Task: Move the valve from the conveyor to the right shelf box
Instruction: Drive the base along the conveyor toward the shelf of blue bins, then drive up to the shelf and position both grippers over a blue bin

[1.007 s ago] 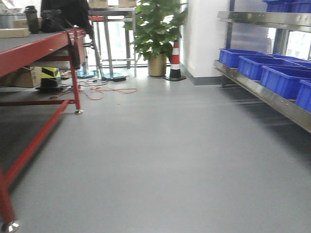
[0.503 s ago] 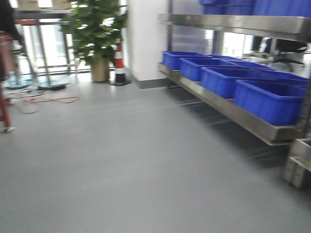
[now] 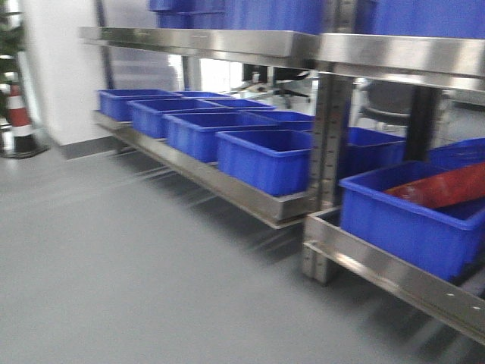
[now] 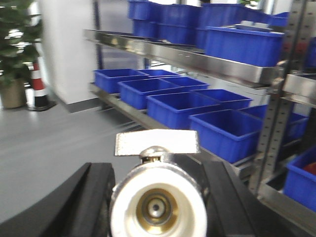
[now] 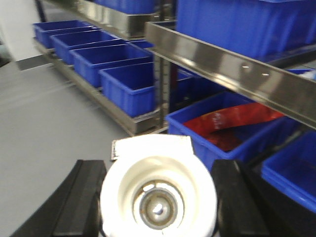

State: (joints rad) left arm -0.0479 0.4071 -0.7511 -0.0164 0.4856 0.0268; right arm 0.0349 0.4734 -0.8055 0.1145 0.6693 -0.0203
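In the left wrist view a metal valve [image 4: 157,210] with a white end cap and a flat silver handle sits between two black fingers [image 4: 94,197]. My left gripper [image 4: 157,195] is shut on it. In the right wrist view a second valve [image 5: 158,190] with a white cap is held the same way, with my right gripper [image 5: 159,197] shut on it. The steel shelf [image 3: 265,206] with blue boxes [image 3: 269,158] stretches ahead and to the right. The conveyor is out of view.
The nearest blue box [image 3: 402,224] on the lower right shelf bay holds a flat red item [image 3: 447,186]. A steel upright post [image 3: 327,136] divides the bays. More blue boxes stand on upper shelves [image 4: 242,44]. A striped traffic cone [image 3: 19,121] and a potted plant [image 4: 15,49] stand at the far left.
The front view has swung right. The red-framed conveyor and most of the plant have left it, and the shelf with blue boxes has come from the right edge to fill the frame.
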